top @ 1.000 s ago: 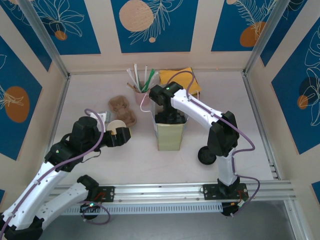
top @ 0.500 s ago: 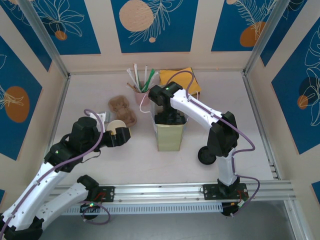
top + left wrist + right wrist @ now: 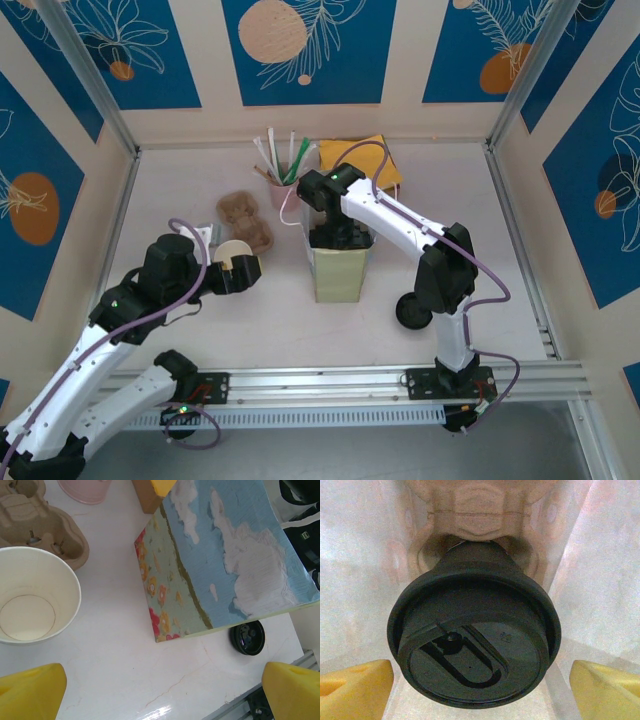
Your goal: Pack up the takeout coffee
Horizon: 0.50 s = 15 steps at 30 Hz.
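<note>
At the far left the left gripper [image 3: 162, 685] hangs with its yellow fingers spread wide and nothing between them. An open paper cup [image 3: 35, 600] stands upright just ahead of it and off to its left, beside a pulp carrier [image 3: 40, 525]. Next comes the paper bag [image 3: 340, 275], standing upright near the middle of the table with the right arm reaching down through its mouth. Inside, the takeout coffee [image 3: 475, 645] sits upright under its black lid in the well of a second pulp carrier [image 3: 475, 505] at the bottom of the bag. The right gripper [image 3: 480, 680] is directly above it, its fingers splayed to either side of the lid and, as far as the wrist view shows, touching nothing. The cup's long axis runs straight up toward the gripper and the bag's mouth, so I judge this cup packed, and the safe way out is a straight vertical lift (any sideways drift risks catching the bag wall). A loose black lid [image 3: 247, 637] lies flat on the table to the right of the bag, nearer the right arm's base.
</note>
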Motion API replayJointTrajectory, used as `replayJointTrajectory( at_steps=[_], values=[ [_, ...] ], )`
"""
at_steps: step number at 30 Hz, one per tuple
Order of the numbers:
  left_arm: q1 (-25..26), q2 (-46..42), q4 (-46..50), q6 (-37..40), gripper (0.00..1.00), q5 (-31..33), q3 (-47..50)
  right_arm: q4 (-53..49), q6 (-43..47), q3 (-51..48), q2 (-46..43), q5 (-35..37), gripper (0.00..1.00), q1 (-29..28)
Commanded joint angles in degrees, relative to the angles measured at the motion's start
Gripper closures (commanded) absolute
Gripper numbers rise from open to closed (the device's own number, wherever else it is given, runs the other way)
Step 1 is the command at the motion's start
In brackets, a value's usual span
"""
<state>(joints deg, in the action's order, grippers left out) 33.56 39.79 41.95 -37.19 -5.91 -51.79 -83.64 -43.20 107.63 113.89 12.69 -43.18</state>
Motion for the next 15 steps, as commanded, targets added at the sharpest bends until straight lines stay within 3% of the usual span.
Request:
replayJointTrajectory(
  at_steps=[1,15],
  values=[
    [0.5,-0.7,-1.3,-0.4,0.00,-0.9,0.6,-2.4,-1.2,2.0,-1.8,0.5,0.09,-0.6],
    [0.5,-0.3,-1.5,-0.4,0.00,-1.0,0.7,-2.8,-1.5,2.8,-2.2,0.6,0.09,-0.9]
  ],
)
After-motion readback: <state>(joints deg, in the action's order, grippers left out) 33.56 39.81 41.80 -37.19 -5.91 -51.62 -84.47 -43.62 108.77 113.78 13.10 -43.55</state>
